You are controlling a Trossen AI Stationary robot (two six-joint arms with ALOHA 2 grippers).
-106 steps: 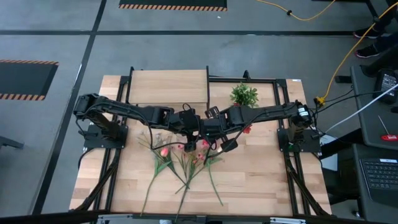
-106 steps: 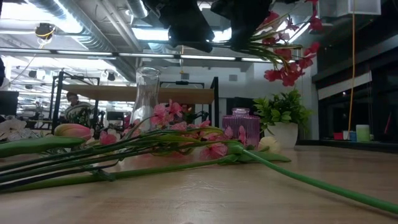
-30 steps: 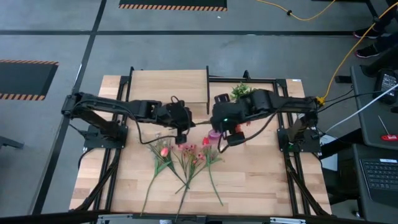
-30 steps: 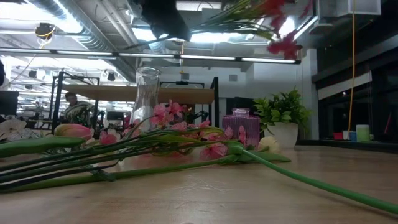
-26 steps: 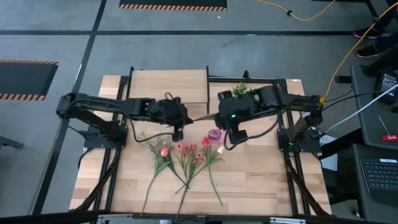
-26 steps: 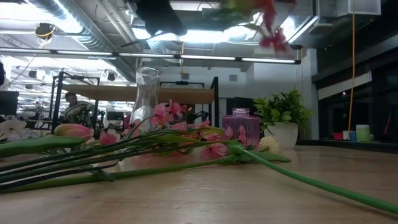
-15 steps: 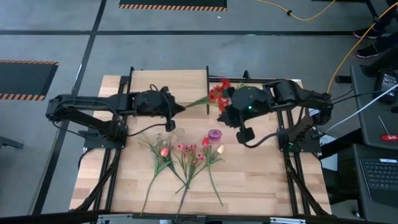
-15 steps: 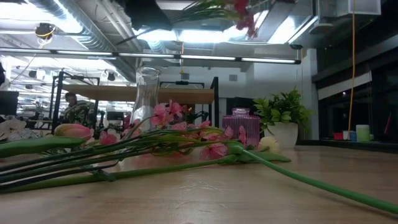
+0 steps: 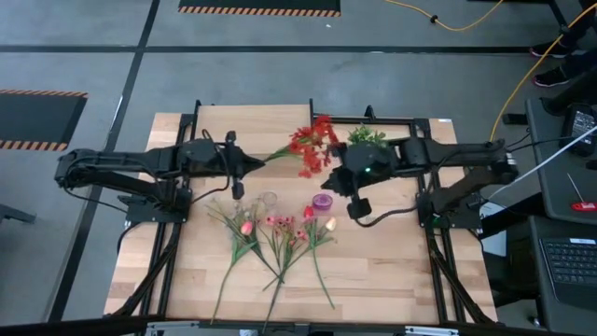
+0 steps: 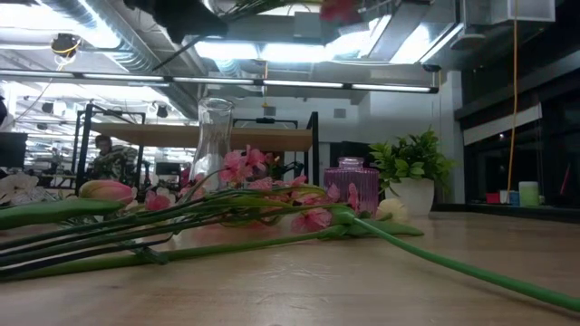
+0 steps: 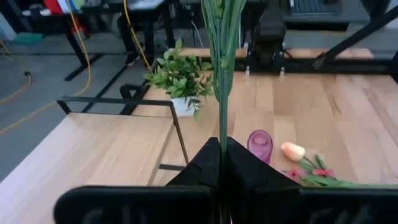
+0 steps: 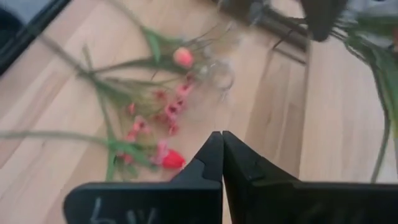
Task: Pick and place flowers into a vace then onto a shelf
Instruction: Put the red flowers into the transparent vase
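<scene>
My left gripper is high over the table's left middle, shut on a red-blossomed flower whose bloom points toward the far right, above the shelf. My right gripper hovers shut and empty beside that bloom. On the table below lie the other flowers, fanned out with stems toward the near edge. A clear glass vase stands upright at their heads, and a small purple vase stands to its right. My left gripper pinches the flower's green stem between its two shut fingers, with the stem running on past the fingertips and away from the wrist. The flower is lifted clear of the table, and its red blossom is carried out beyond the gripper.
A bushy green plant in a white pot stands at the far right, close to my right arm. Black frame rails run along the table's far edge and sides. Bare wood lies toward the near right.
My left gripper has drawn back toward the table's left and far edges, carrying the red flower; the bloom has swung from near the purple vase to over the shelf's right end. My right gripper has risen.
</scene>
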